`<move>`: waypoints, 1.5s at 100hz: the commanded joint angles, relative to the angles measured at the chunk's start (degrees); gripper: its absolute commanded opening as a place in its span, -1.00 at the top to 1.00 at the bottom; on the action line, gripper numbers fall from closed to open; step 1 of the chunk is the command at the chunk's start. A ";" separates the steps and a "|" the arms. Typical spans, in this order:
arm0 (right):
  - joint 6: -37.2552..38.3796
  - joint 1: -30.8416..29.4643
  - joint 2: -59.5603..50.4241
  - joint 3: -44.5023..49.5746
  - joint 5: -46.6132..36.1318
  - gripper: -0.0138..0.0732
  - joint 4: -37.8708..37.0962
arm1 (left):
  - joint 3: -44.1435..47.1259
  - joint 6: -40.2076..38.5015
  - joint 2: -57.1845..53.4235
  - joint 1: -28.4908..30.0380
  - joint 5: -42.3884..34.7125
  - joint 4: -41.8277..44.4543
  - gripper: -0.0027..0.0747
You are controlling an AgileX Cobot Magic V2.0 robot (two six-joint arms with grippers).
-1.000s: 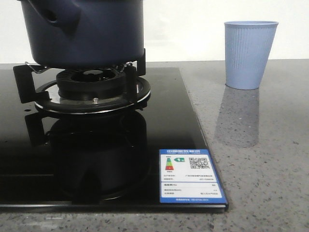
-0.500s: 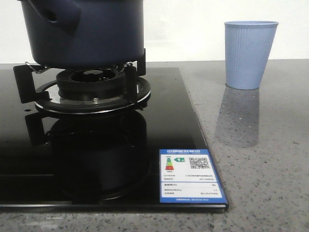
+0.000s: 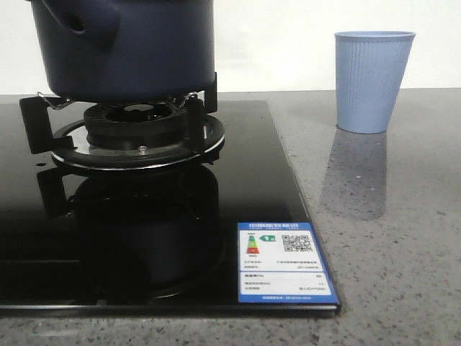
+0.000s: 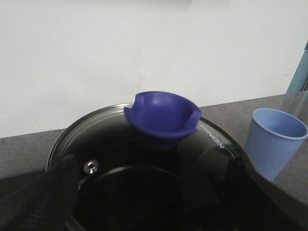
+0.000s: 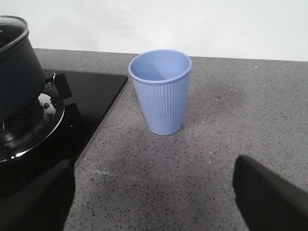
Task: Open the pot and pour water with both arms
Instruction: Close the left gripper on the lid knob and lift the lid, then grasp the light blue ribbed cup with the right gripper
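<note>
The dark navy pot [image 3: 130, 50] stands on the gas burner at the far left, its stubby handle toward the front left. Its glass lid [image 4: 219, 137] is on, with a blue cup-shaped knob [image 4: 162, 117] in the middle. My left gripper [image 4: 149, 197] is open just above the lid, on the near side of the knob, with one finger [image 4: 48, 199] on each side. My right gripper [image 5: 154, 192] is open and empty over the stone counter, short of the light blue ribbed cup [image 5: 162, 91]. The pot's side also shows in the right wrist view [image 5: 14, 72]. Neither gripper shows in the front view.
The black glass hob [image 3: 259, 187] with its burner grate [image 3: 137, 133] fills the left half; a blue label [image 3: 284, 263] sits at its front right corner. The ribbed cup [image 3: 373, 81] stands upright on the grey counter [image 3: 389, 238] at the right. A white wall is behind.
</note>
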 commanded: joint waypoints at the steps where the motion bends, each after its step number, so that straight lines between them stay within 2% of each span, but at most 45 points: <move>1: -0.66 0.11 0.73 -2.10 -4.59 -0.65 0.22 | -4.46 0.19 1.85 -0.44 -4.68 -0.01 -0.57; 44: -0.66 0.11 0.73 -2.10 -4.59 -0.65 0.25 | -12.51 0.19 11.03 -0.44 -4.22 -0.01 -0.57; 78: -0.66 0.11 0.73 -2.10 -4.64 -0.65 0.34 | -14.23 0.19 15.13 -0.44 -4.18 -0.01 -0.55; 92: -0.66 0.11 0.73 -2.10 -4.64 -0.65 0.34 | -14.23 0.19 15.41 -0.44 -4.56 -0.01 -0.41; 105: -0.66 0.11 0.73 -2.10 -4.64 -0.65 0.34 | -14.27 0.19 15.41 -0.44 -4.77 0.07 -0.11; 114: -0.66 0.11 0.73 -2.10 -4.64 -0.65 0.34 | -14.37 0.19 15.41 -0.44 -4.77 0.92 0.00; 150: -0.66 0.11 1.21 -1.75 -4.53 -0.65 0.34 | -14.37 0.19 11.67 -0.33 -6.43 1.04 0.01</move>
